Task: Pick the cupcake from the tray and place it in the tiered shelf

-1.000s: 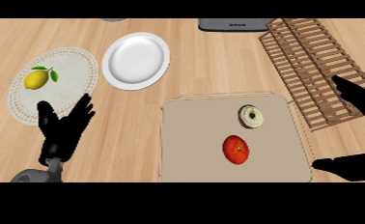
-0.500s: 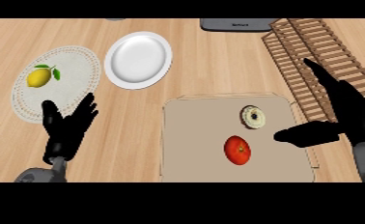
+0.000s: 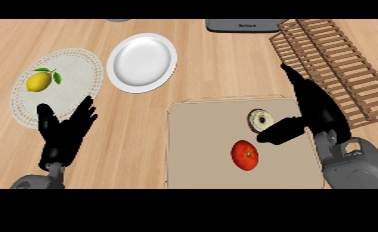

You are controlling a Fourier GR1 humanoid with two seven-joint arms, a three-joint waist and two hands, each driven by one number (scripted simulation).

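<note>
The cupcake [image 3: 259, 119], seen from above as a pale round ring with a dark centre, lies on the tan tray [image 3: 199, 151] near its upper right. My right hand [image 3: 316, 110] is open just right of the cupcake, fingers straight and pointing up, thumb reaching left below it. The wooden slatted tiered shelf [image 3: 332, 61] stands at the right edge of the counter. A red tomato [image 3: 245, 155] also lies on the tray, below the cupcake. My left hand [image 3: 65, 135] rests open at the lower left, fingers up.
A white plate [image 3: 142, 62] sits at the upper middle. To its left, a lemon [image 3: 40, 81] lies on a round pale placemat [image 3: 74, 71]. A dark grey appliance [image 3: 244, 25] shows at the top edge.
My right hand has moved left and up over the tray's right side, closing in on the cupcake. The left hand has stayed in place.
</note>
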